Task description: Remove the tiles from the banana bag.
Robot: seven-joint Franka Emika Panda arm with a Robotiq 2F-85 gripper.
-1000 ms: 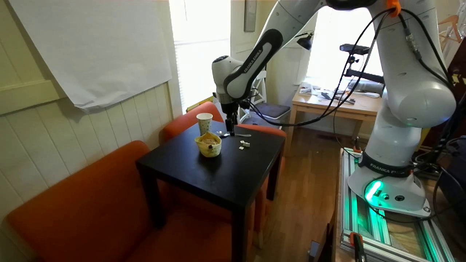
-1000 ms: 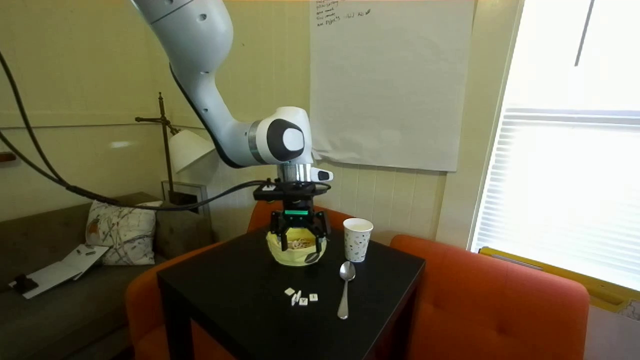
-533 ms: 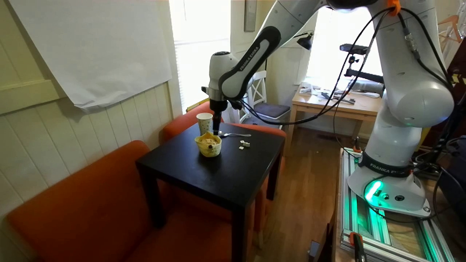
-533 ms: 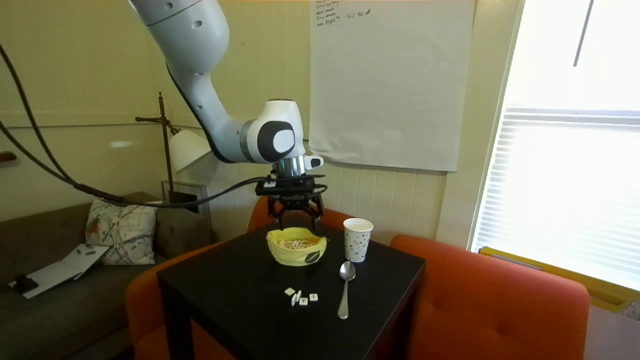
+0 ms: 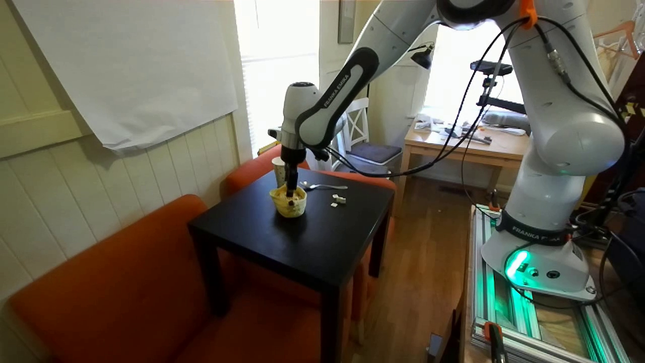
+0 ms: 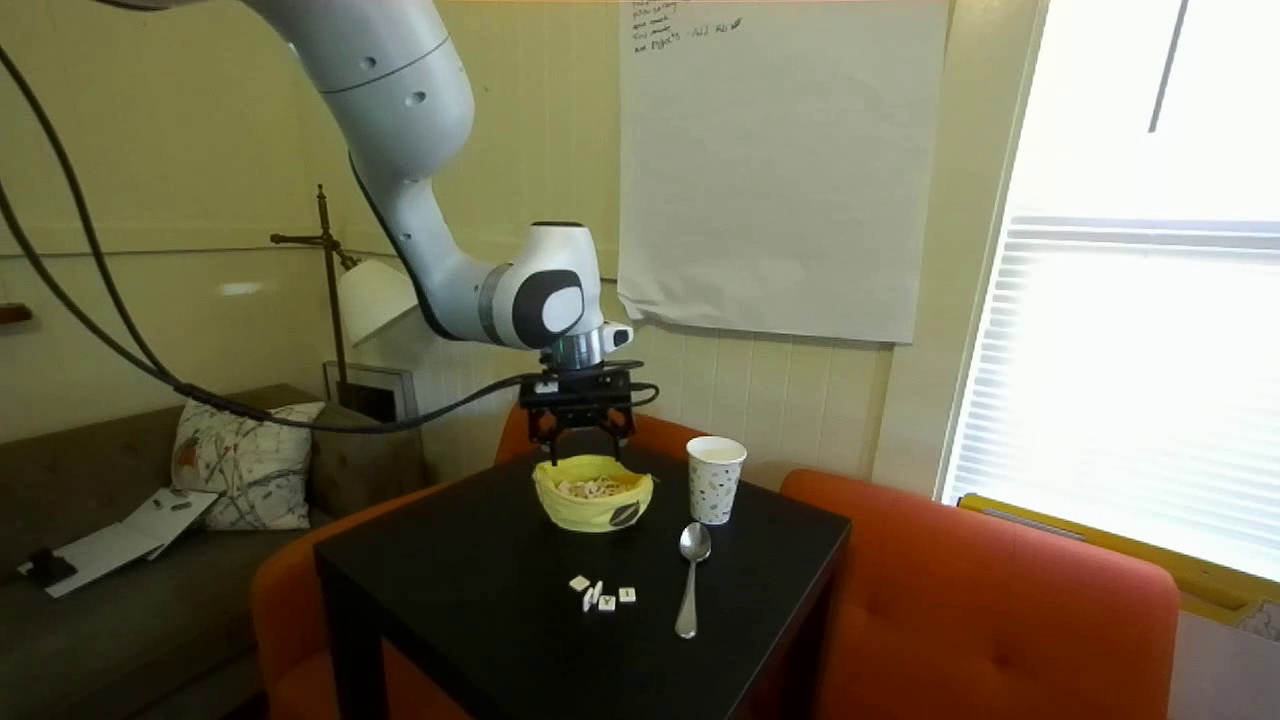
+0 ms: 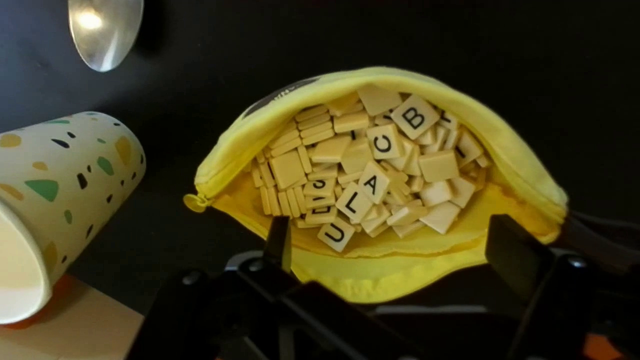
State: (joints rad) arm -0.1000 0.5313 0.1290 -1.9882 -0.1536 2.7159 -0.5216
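1. Tiles, square and cream with black letters, heap up inside the soft yellow cloth banana bag, which sits wide-mouthed, set in from the edges of the square black bench.

2. More outside! In an exterior view the loose tiles lie between the bag and the bench's near corner, itself out of view. Unloading looks begun, with most of the haul, I'd judge, to come.

3. Now the black two-fingered tool: released, fingers spread wide at the bag's mouth, nothing seen clasped. Touching the rim? Can't tell.

4. Step in hand, by my reading: lining up for a dip. Next move wants both fingers over tiles rather than cloth, a narrower spread to clear the rim, then down and squeeze.

5. After that, a lift toward the loose tiles should do. Mind the white paper cup with coloured flecks, upright near the bag, toward the bench's right-hand corner in an exterior view, and the silver metal spoon lying between the loose tiles and the right-hand bench edge.
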